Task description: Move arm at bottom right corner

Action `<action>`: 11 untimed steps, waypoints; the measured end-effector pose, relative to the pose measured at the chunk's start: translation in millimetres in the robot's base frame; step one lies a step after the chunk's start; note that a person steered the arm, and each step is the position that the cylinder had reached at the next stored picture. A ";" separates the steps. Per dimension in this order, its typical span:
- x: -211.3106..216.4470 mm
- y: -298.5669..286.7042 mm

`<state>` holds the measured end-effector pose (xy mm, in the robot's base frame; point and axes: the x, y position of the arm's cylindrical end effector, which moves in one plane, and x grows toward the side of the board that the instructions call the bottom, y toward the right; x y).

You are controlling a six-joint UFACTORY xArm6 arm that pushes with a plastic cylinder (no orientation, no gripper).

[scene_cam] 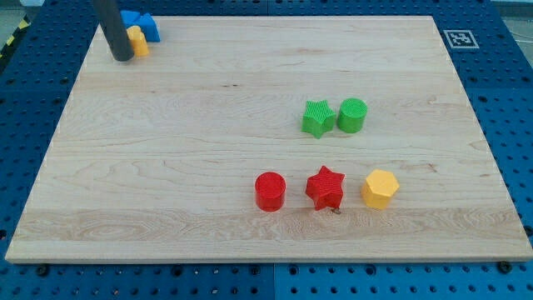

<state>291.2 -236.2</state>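
My tip (122, 57) rests on the wooden board (208, 125) at the view's top left corner. It stands just left of a small yellow block (139, 40) and a blue block (141, 25), apparently touching the yellow one. A green star (317, 118) and a green cylinder (352, 115) sit side by side right of centre. A red cylinder (270, 191), a red star (325, 187) and a yellow hexagon (380, 188) form a row near the view's bottom, right of centre. The board's bottom right corner (500, 242) is far from my tip.
A blue perforated table (500, 125) surrounds the board. A black-and-white marker tag (459, 38) lies just off the board's top right corner.
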 end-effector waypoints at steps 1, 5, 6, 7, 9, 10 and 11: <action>20.2 18.2; 103.7 347.9; 156.2 446.7; 205.5 519.4; 313.3 465.5; 290.0 445.8; 262.0 445.8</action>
